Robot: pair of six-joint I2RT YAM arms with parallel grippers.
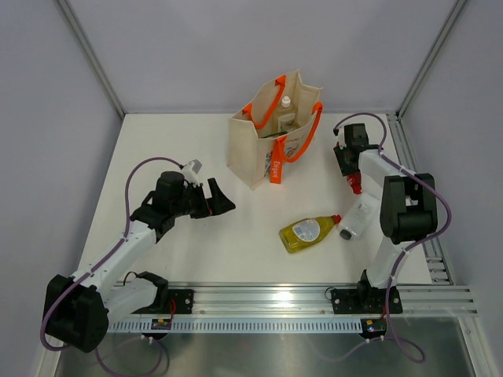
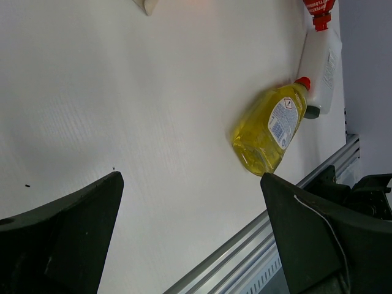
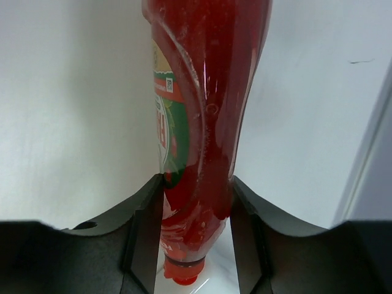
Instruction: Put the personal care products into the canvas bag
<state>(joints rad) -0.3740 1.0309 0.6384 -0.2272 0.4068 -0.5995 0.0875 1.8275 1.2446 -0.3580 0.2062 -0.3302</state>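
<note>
The canvas bag (image 1: 259,149) stands at the back middle with orange handles, and a white-capped bottle (image 1: 286,103) shows inside it. My right gripper (image 1: 349,173) (image 3: 197,202) is shut on the red bottle (image 1: 355,187) (image 3: 202,92), both fingers (image 3: 147,226) pressed on its lower body just above the cap, which points down at the table. The yellow bottle (image 1: 308,232) (image 2: 269,128) lies flat at front right, beside the white bottle with a dark cap (image 1: 357,216) (image 2: 321,70). My left gripper (image 1: 220,200) (image 2: 191,179) hovers open over bare table, left of the yellow bottle.
An aluminium rail (image 1: 275,302) runs along the near edge, and another rail (image 1: 409,157) runs down the right side close to the right arm. Grey walls enclose the table at the back and both sides.
</note>
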